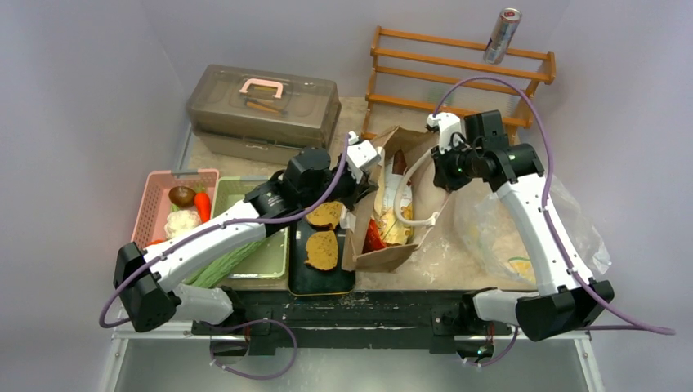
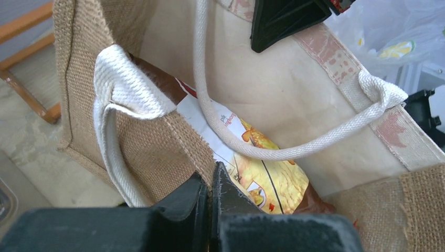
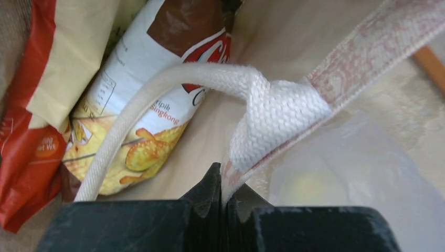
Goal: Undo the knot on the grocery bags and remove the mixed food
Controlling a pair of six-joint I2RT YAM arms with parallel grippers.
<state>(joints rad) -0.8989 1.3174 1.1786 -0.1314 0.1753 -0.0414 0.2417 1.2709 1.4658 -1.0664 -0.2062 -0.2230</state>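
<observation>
Closest to the lens, your left pincer (image 2: 211, 178) is pressed together on the frayed near rim of the brown burlap bag (image 2: 157, 149), pinching a thin edge of cloth. Your right pincer (image 3: 223, 181) is likewise closed, nipping the opposite rim right where a white rope handle (image 3: 157, 89) is stitched on. Holding two opposite edges this way appears meant to pull the mouth wide and hold the bag steady, as it stands upright between the two pincers.

Just beyond the left pincer's tips, inside the bag, an orange-and-white snack packet (image 2: 267, 178) lies under the drooping handle loop. From the right pincer it sits ahead and to the left, with a red packet (image 3: 21, 157) further left. Both are within the bag, not yet out.

Outside the bag, directly past the right pincer's tips, crinkly transparent plastic bag (image 3: 357, 168) spreads on the table; whether it is knotted cannot be told.

In the overhead view, two toast slices (image 1: 324, 233) rest on a dark tray (image 1: 298, 282) beside the left pincer, on the near side. Further out from it are a cucumber (image 1: 229, 265) in a green tray and a carrot (image 1: 203, 206) in a pink basket (image 1: 155, 204), so some food seems already unpacked.

With both pincers busy, one likely must let go to reach the packet.
</observation>
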